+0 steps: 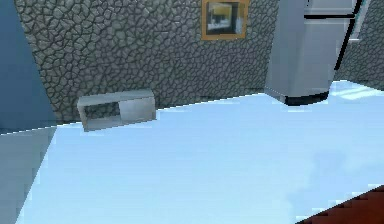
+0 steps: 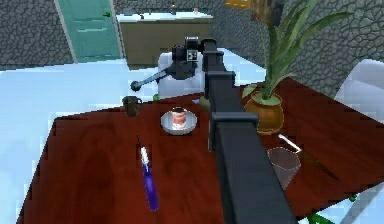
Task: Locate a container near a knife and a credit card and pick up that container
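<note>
A dark red wooden table (image 2: 90,160) carries a small dark cup (image 2: 131,104) near its far edge. Beside the cup stands a white dish (image 2: 179,121) with a reddish thing in it. A knife with a blue handle (image 2: 148,178) lies nearer on the tabletop. A translucent cup (image 2: 283,166) stands at the arm side view's right, with a thin pale strip (image 2: 291,143) by it. My arm (image 2: 235,140) reaches out over the table. My gripper (image 2: 137,87) ends just above the dark cup, so I cannot tell whether it holds anything.
A potted plant (image 2: 266,100) stands right of the arm, with a white chair (image 2: 362,85) beyond it. A teal door (image 2: 88,28) and a sideboard (image 2: 165,35) lie behind the table. The forward view has a stone wall, a grey box (image 1: 117,110), a framed picture (image 1: 224,18), a fridge (image 1: 315,50) and pale floor.
</note>
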